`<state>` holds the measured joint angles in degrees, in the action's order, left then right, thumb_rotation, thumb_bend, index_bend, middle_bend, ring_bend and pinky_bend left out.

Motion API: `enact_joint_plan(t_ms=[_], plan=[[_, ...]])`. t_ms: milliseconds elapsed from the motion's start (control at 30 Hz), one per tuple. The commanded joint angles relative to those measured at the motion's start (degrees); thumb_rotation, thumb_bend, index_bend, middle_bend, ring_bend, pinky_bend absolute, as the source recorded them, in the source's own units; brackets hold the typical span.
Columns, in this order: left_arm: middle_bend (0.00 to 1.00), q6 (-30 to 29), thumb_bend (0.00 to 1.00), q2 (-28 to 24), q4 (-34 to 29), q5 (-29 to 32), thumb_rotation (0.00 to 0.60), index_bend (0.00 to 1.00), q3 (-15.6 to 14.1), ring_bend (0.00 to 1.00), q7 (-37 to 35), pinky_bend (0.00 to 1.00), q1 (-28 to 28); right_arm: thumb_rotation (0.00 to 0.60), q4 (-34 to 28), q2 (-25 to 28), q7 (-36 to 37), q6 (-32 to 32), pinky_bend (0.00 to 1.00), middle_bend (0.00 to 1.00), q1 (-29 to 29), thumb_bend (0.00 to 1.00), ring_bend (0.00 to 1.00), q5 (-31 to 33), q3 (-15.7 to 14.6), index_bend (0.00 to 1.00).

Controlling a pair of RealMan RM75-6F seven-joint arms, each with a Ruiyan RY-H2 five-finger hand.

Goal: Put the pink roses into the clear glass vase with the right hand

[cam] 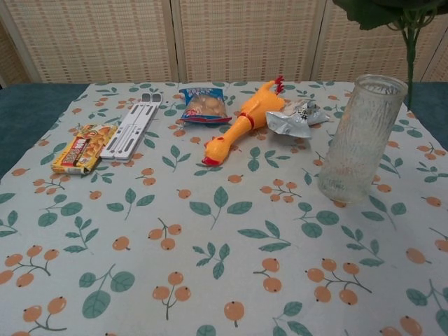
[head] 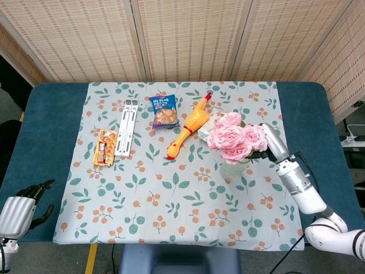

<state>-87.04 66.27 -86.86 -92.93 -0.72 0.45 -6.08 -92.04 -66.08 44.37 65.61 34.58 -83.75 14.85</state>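
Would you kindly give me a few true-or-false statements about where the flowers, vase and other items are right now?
1. The pink roses are held above the clear glass vase. True.
2. The rose stem is already inside the vase. False: the stem hangs beside its rim, outside.
3. The vase lies on its side. False: it stands upright.
4. The rubber chicken lies between the snack bag and the vase. True.
5. The left hand holds the roses. False: it holds nothing.

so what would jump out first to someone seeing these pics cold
The bunch of pink roses at the right of the table, carried by the right hand over the clear glass vase, which stands upright and empty in the chest view. Next, the bright yellow rubber chicken lying near the middle of the floral tablecloth.
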Motion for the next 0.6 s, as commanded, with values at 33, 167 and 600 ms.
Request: enact_joint_plan(t_ms=[33,167,600], plan=[[0.33,0.0,0.37,0.0,0.0,0.1,0.6,0.19,0.0,0.34,0.0,0.49,0.0,0.6,-1.7,0.4,-1.3,0.1,1.0,1.0,0.5,0.58,0.91,0.0,0.7,0.95],[0.33,0.1,0.37,-0.1,0.0,0.1,0.6,0.19,0.0,0.34,0.0,0.49,0.0,0.6,-4.4,1.2,-3.8,0.2,1.0,1.0,0.9,0.58,0.91,0.3,1.3,0.95],[0.33,0.1,0.37,-0.1,0.1,0.2,0.6,0.19,0.1,0.34,-0.1,0.49,0.0,0.6,-7.3,1.9,-9.4,-0.5,1.0,1.0,2.3,0.58,0.91,5.1,4.5,0.95]])
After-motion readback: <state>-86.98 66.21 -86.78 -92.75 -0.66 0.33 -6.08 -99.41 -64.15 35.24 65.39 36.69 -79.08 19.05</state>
